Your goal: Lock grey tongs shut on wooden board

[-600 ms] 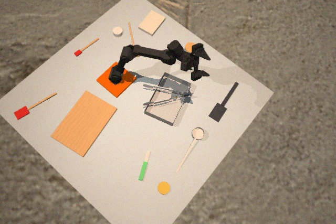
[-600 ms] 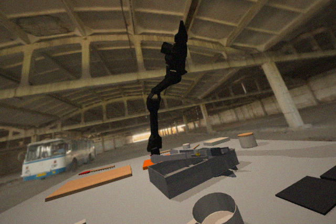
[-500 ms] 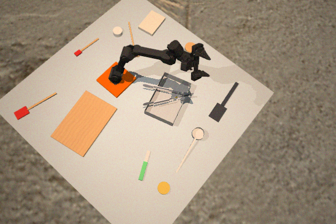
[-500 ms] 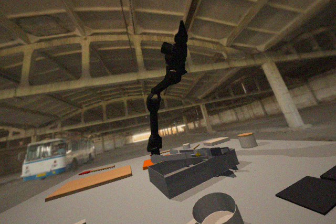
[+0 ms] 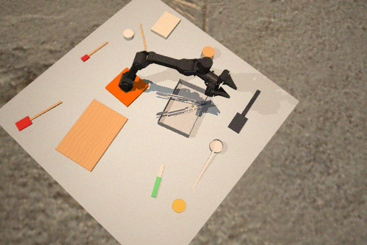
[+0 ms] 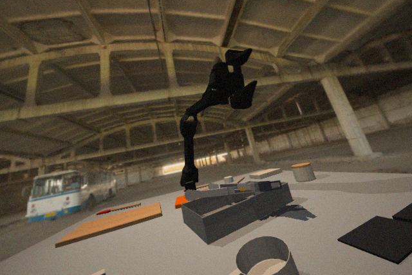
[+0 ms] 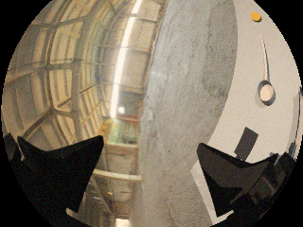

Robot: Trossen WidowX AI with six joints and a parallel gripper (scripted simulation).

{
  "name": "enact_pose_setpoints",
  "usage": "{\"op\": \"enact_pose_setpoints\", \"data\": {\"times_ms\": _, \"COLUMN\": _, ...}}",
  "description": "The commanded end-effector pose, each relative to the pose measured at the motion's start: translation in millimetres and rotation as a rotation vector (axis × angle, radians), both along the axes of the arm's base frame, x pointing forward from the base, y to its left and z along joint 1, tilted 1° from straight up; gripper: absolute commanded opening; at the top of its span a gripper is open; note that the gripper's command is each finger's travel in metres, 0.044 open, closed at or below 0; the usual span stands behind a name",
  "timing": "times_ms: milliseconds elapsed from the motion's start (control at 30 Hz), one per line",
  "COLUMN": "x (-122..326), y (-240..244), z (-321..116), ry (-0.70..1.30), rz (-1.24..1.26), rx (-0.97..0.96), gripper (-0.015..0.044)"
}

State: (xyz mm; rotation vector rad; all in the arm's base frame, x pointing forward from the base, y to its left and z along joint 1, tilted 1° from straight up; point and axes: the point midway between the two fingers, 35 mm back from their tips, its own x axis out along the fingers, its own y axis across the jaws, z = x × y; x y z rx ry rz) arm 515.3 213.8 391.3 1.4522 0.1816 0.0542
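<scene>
Gripper point(image 5: 232, 90) point(image 6: 253, 67) point(image 7: 151, 146), fingers wide apart, empty, high above tin point(image 5: 173, 130) point(image 6: 229, 223); likely 1st step: turn down, reach tongs point(image 5: 175, 112) point(image 6: 212, 193).

Top view: tongs point(image 5: 192, 106) point(image 6: 242, 189) lie across tin point(image 5: 172, 129) point(image 6: 229, 223), arms past its L rim. Board point(image 5: 92, 135) point(image 6: 109, 223) L of tin, apart. Spatula point(image 5: 238, 123) point(image 6: 377, 238) point(image 7: 246, 143) R of tin. Ladle point(image 5: 202, 171) point(image 7: 265, 61) below tin, R of knife point(image 5: 156, 186). Disc point(image 5: 179, 205) point(image 7: 256, 17) btwn those two, lower.
</scene>
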Motion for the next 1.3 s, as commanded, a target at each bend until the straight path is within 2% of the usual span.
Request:
{"op": "enact_pose_setpoints", "data": {"times_ms": 0, "x": -7.8, "y": -6.6, "z": -80.7, "ry": 0.362, "rz": -0.025, "rx": 0.152, "gripper": 0.0440}}
{"op": "enact_pose_setpoints", "data": {"times_ms": 367, "x": -76.5, "y": -39.2, "z": -197.0, "ry": 1.002, "rz": -0.351, "rx": 0.430, "gripper": 0.0440}}
{"op": "enact_pose_setpoints", "data": {"times_ms": 633, "x": -154.3, "y": -70.0, "z": -238.3, "ry": 1.371, "rz": -0.804, "rx": 0.576, "gripper": 0.0440}}
{"op": "enact_pose_setpoints", "data": {"times_ms": 1267, "x": -160.8, "y": -61.5, "z": -239.7, "ry": 1.394, "rz": -0.845, "rx": 0.585, "gripper": 0.0440}}
